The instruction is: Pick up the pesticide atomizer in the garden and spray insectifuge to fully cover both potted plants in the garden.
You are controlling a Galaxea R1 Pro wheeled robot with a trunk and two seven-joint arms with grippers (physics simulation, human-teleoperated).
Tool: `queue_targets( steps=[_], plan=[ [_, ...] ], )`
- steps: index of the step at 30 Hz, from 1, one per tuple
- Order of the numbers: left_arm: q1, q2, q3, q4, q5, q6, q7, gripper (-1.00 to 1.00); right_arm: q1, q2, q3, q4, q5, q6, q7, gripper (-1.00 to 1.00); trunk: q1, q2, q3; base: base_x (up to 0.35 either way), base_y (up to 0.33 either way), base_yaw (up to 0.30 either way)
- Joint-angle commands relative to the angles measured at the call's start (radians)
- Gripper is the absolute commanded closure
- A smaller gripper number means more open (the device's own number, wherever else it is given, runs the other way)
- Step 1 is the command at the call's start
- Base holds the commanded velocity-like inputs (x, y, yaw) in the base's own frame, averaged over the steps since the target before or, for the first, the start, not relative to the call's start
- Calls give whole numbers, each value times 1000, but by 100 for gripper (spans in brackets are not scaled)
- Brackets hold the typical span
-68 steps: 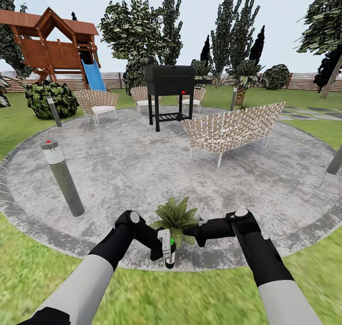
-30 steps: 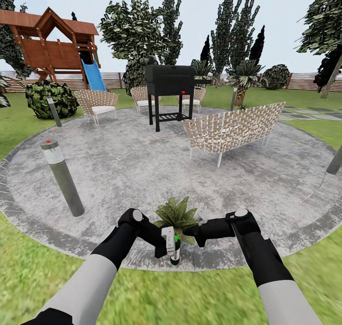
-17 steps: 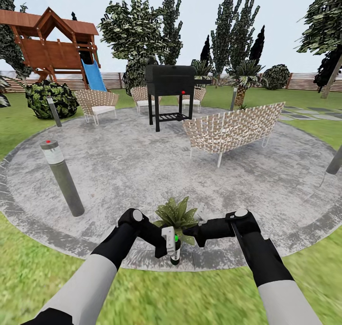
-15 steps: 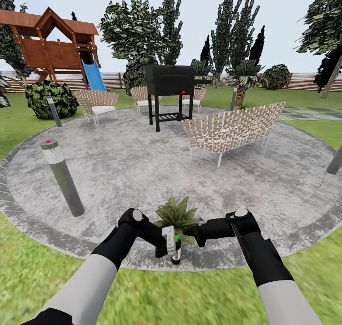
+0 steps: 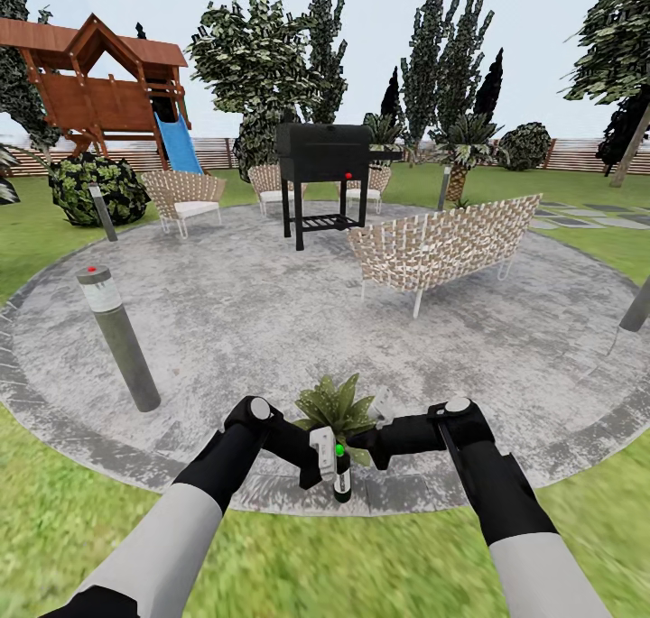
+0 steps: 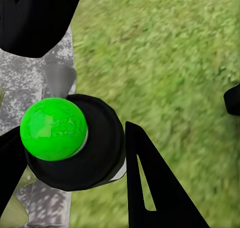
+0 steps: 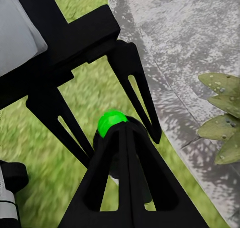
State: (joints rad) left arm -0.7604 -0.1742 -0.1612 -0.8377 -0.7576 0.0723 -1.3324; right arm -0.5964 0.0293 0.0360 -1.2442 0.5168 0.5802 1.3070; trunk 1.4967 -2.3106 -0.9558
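Observation:
A potted plant [image 5: 338, 412], a low rosette of white-speckled green leaves, sits at the near rim of the stone patio [image 5: 271, 320] in the garden. Just in front of it my left gripper [image 5: 330, 460] is shut on the pesticide atomizer [image 5: 341, 479], a slender dark bottle with a bright green top, held upright over the patio edge. In the left wrist view the green top [image 6: 52, 129] sits between the black fingers [image 6: 152, 188]. My right gripper [image 5: 372, 433] is shut and empty close beside the plant; its wrist view looks past its fingers [image 7: 125, 178] at the atomizer [image 7: 112, 123] and leaves [image 7: 222, 108].
A grey red-topped lamp post [image 5: 117, 338] stands on the patio's left. Further back are a black barbecue [image 5: 323, 153], a wicker sofa [image 5: 442, 239], wicker chairs [image 5: 185, 194] and a wooden playset [image 5: 90, 86]. Lawn [image 5: 343, 564] lies under my arms.
My left gripper has carried the atomizer a little to the right, nearer the plant's front, and the bottle now stands more upright. The right arm has stayed put.

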Motion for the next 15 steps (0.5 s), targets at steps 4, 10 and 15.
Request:
queue_targets(
  steps=[4,10,15],
  plan=[
    [0,0,0,-1,-2,7,-3,100,-1,3,-1,-1,6,9,6,100,0,0,-1,0,0,0],
    [0,0,0,-1,-2,7,-2,100,-1,3,-1,-1,6,9,6,100,0,0,-1,0,0,0],
    [0,0,0,-3,-1,7,-2,100,-1,3,0,-1,6,9,6,100,0,0,-1,0,0,0]
  ],
)
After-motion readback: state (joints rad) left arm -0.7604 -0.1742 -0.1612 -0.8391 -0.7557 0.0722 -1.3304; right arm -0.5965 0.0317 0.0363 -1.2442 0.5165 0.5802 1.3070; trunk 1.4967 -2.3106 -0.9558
